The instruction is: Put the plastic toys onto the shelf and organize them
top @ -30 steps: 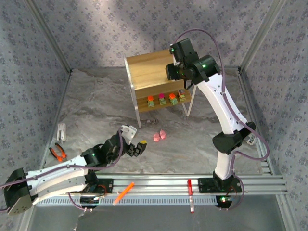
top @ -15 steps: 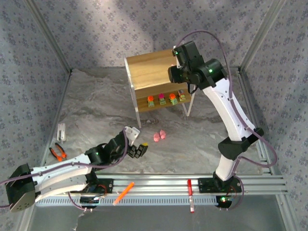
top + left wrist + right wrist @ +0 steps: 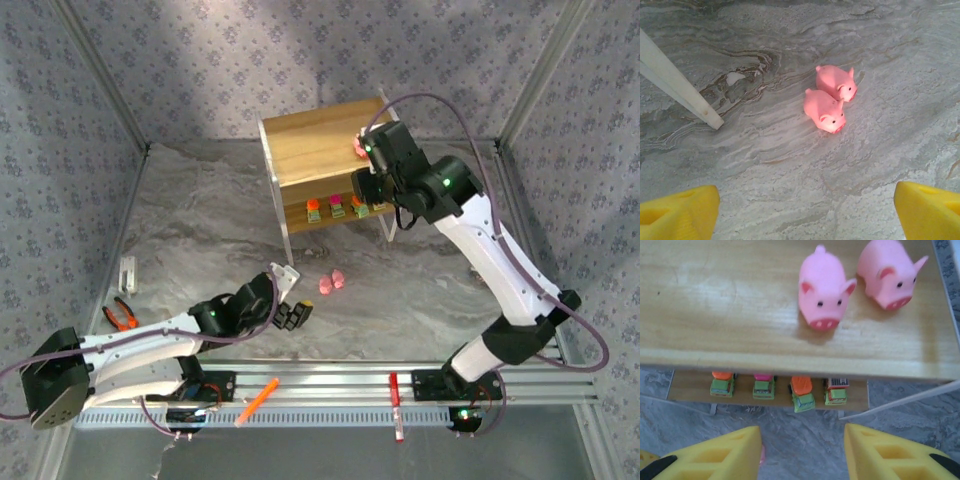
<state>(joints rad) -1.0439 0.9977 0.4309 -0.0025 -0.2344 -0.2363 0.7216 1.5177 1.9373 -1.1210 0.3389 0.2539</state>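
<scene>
- An orange marker (image 3: 257,400) and a red marker (image 3: 395,405) lie on the near rail (image 3: 330,385). Pliers (image 3: 120,316) lie on the bench (image 3: 200,230) at its left side.
- The left pincer (image 3: 805,192) is low over the bench. Its jaws are wide apart with nothing between them.
- Just beyond it, two bench pigs (image 3: 824,111) lie close side by side on the bare bench, near a shelf leg (image 3: 680,85).
- The shelf (image 3: 310,145) stands toward the far side of the bench.
- On its lower board, four blocky toys (image 3: 802,392) stand upright in a row, each apart from the next.
- The right pincer (image 3: 802,432) hovers above the shelf's front edge, jaws parted and holding nothing.
- On the top board, two shelf pigs (image 3: 822,295) stand side by side near the right end, apart, snouts toward the front edge.
</scene>
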